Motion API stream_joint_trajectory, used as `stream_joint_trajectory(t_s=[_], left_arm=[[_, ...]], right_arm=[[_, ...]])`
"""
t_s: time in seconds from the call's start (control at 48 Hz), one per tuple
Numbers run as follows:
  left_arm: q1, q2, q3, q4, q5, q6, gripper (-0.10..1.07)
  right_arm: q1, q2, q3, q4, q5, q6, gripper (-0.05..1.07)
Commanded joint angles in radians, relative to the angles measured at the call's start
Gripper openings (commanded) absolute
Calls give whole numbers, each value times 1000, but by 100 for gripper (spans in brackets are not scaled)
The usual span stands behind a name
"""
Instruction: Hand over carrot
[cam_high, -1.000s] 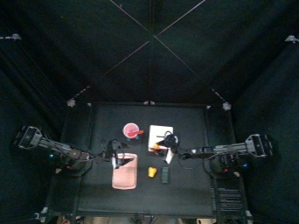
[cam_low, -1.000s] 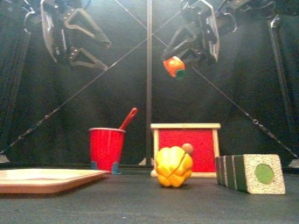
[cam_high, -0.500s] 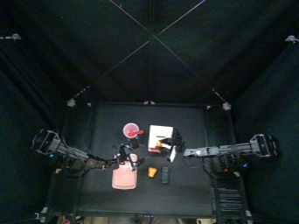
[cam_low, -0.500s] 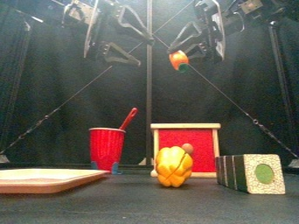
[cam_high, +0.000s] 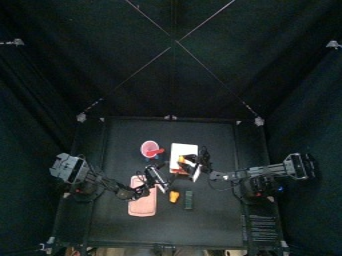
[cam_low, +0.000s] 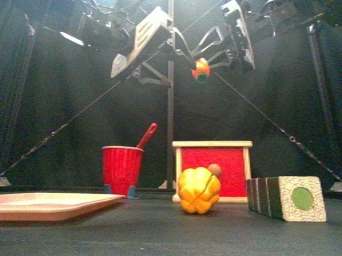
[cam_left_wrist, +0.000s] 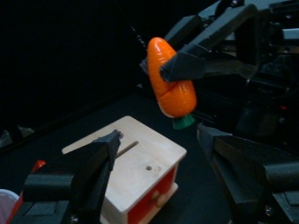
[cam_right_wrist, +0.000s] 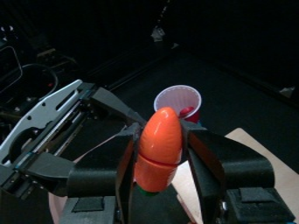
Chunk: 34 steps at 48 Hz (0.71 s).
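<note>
High above the table, the right gripper (cam_low: 214, 62) clamps the carrot (cam_low: 201, 69) between its jaws; the left gripper (cam_left_wrist: 158, 144) hangs just beside it, spread wide and empty. Below, a red cup (cam_low: 122, 169) holds a red utensil (cam_low: 144, 136); the pink tray (cam_low: 47, 206) looks empty

Looks like we're in a robotics lab test cell, not anybody's home: black curtains (cam_high: 54, 60) close in a small black table (cam_high: 120, 135) on every side, with thin struts crossing behind it and two black robot arms mounted at its left and right edges. The stuff on the table reads as practice props, like a red cup (cam_low: 122, 168), a pink tray (cam_low: 47, 205), a red-fronted wooden box (cam_low: 214, 160) and what's probably a plastic yellow pepper (cam_low: 198, 190).
</note>
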Motion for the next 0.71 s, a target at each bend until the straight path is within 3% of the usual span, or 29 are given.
stream_joint_trajectory(t_s=[0.0, 0.396, 0.688], left_arm=[[-8, -2, -41, 3, 21, -3, 102], [-17, 15, -67, -37, 12, -3, 102], [-9, 17, -67, -121, 20, -14, 101]], right_arm=[[3, 5, -34, -11, 6, 5, 65], [2, 133, -137, -20, 6, -2, 65], [3, 144, -143, -21, 6, -2, 65]])
